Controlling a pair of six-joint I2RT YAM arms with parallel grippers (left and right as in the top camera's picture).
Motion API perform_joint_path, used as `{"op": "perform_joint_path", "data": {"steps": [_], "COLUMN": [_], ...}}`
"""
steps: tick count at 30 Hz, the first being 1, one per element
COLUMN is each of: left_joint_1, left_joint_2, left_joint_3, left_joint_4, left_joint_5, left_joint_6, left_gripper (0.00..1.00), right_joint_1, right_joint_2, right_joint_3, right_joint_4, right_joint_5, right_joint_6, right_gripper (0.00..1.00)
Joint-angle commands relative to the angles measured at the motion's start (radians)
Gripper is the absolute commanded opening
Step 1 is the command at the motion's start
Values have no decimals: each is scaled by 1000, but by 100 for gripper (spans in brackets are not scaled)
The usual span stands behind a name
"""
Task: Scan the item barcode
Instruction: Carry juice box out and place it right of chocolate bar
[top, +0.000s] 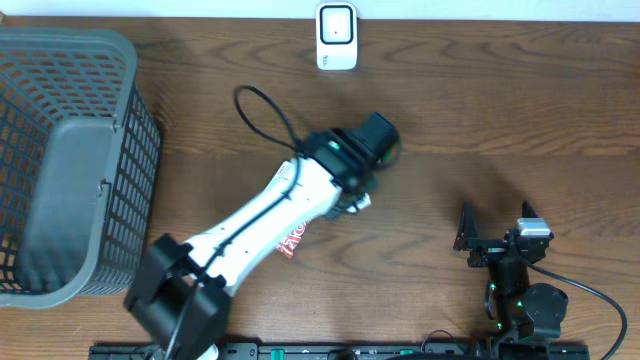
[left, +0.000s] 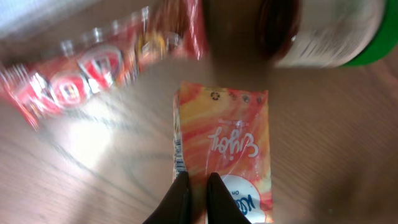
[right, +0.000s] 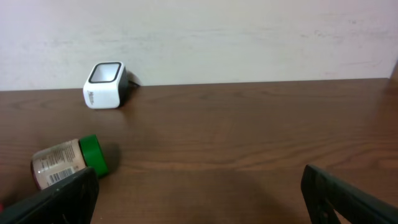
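An orange snack packet (left: 225, 140) reaches forward from my left gripper (left: 198, 186), which is shut on its near edge. A strip of barcode (left: 178, 155) runs down the packet's left side. From overhead the left wrist (top: 350, 160) sits at mid-table and covers its gripper and the packet. The white barcode scanner (top: 336, 36) stands at the table's far edge, also seen from the right wrist (right: 104, 77). My right gripper (right: 199, 190) rests open and holds nothing at the front right (top: 497, 228).
A red snack packet (left: 93, 65) lies on the wood and peeks out under the left arm (top: 292, 240). A jar with a green lid (right: 67, 163) lies on its side nearby (left: 323, 31). A grey mesh basket (top: 60, 160) fills the left end.
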Motion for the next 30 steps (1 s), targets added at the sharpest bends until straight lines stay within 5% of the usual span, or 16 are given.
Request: {"op": "perform_joint_path", "data": {"steps": [1,7,9,14,18,25,30], "left_joint_1": [-60,-134,-145,-153,-152,-129,-102], "left_joint_2": [35,80,87,102,99,-21,-236], "left_joint_3": [-1,-1,-1,-1,0,11,40], "left_joint_4": [4,101,138,138,127,124,210], "left_joint_5": [-19,-75,-119,-199,-275,-477,-817], "left_joint_6": [-374,-698,-718,-676,-511,-80,574], "left_gripper": [7,8,9,30,54,62,85], "right_joint_1": [5,5,5,5,5,5,5], "right_joint_2": [-5,-5,-5,-5,-5,-5,-5], "right_joint_3": [-1,-1,-1,-1,-1,-1,-1], "right_joint_4": [-4,-4,-4,-4,-4,-4,-4], "right_joint_5": [2,2,2,2,2,2,2], "right_joint_6": [13,13,13,13,13,13,13], "right_gripper": [99,99,99,99,99,99,99]}}
